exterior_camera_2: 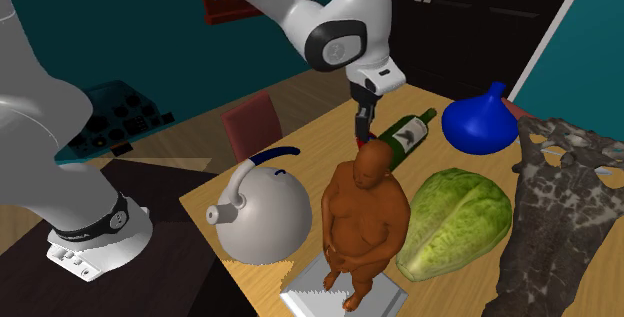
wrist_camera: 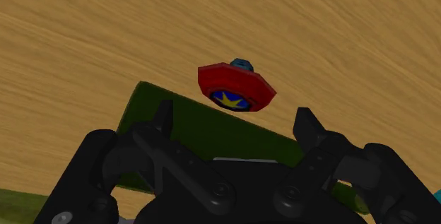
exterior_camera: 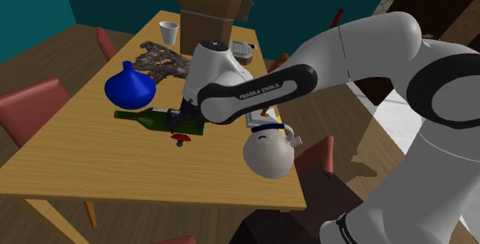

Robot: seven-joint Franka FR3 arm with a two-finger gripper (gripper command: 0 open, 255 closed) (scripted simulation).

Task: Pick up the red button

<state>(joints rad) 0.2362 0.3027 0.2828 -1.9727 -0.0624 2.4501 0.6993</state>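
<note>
The tool (wrist_camera: 235,118) is released: its two black fingers (wrist_camera: 164,115) stand well apart and touch nothing. Just beyond their tips lies the button (wrist_camera: 235,88), a flat red disc with an eight-sided rim, a blue centre bearing a yellow star and a small blue knob on its far side. It rests on the surface (wrist_camera: 106,39), which is light wood with a streaked grain. The button sits just beside a dark green bottle (wrist_camera: 177,120) that lies on its side. In the shoulder view a glossy blue vase (exterior_camera: 129,88) with a round belly and a narrow neck stands near the bottle. A smooth, rounded white kettle (exterior_camera: 269,152) with a blue-edged handle stands nearer the stand.
</note>
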